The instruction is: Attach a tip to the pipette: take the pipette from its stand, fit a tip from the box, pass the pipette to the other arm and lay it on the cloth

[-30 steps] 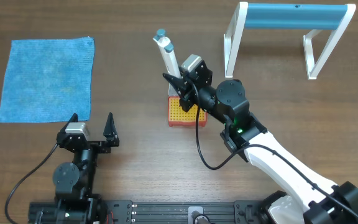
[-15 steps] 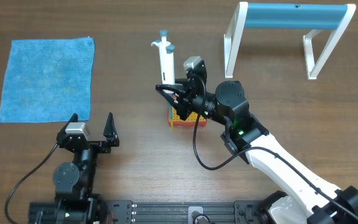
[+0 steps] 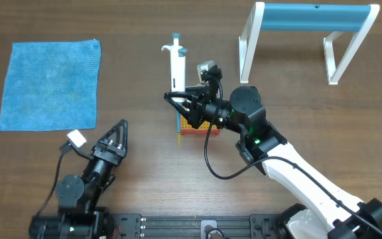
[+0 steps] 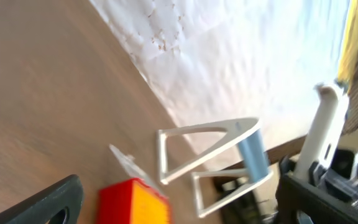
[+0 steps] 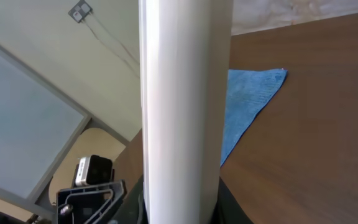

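Pipette: white plastic pipette with blue plunger (image 3: pixel 176 66); aloft at the edge of the red box of yellow tips (image 3: pixel 201 126)
Right gripper (image 3: pixel 184 103): clenched around the pipette's body; above the box
Left gripper (image 3: pixel 118 131): fingers spread, grasping nothing; near the box
Cloth: blue woven cloth (image 3: pixel 50 76); well apart from the box

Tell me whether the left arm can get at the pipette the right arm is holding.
Probably yes. The pipette is held in the right tool, with much of its body free beyond that grip. Bare table lies between it and the left tool, which is open and pointed that way.
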